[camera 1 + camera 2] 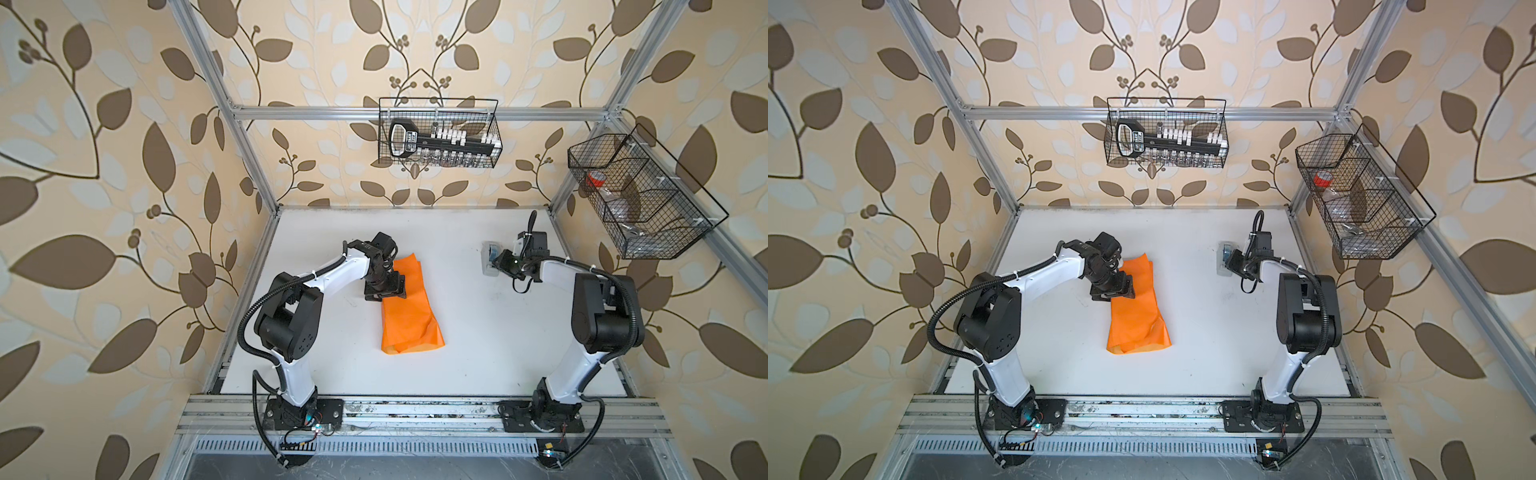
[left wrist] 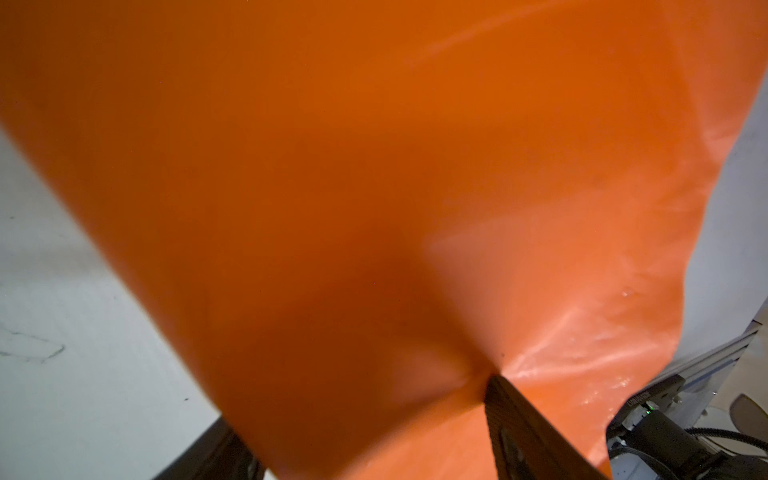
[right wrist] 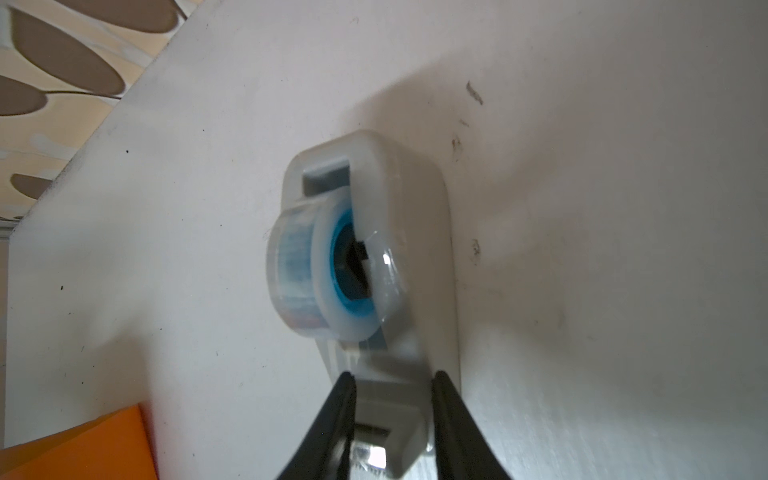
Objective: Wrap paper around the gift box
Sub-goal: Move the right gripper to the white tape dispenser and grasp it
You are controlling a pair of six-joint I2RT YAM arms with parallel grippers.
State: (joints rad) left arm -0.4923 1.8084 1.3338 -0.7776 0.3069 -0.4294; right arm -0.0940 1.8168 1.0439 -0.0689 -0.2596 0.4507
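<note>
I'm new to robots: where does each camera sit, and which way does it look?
Both top views: high at the front, looking down at the table; left arm and right arm show whole.
Left wrist: on the left arm, aimed along both of its fingers at the paper.
Right wrist: on the right arm, looking past the right gripper at the tape dispenser.
Shared: all four show the paper.

Paper (image 1: 409, 316) (image 1: 1136, 320): bright orange, thin, slightly glossy. Seen in both top views folded over into long band on table (image 1: 478, 353), left of centre, running far to near. Far end narrower, coming to point. Near end wider, rumpled, loose flap at near-right corner. Left wrist view (image 2: 332, 187): sheet drawn taut over raised bulk, creases fanning from one dent. Box: hidden in all views.
</note>
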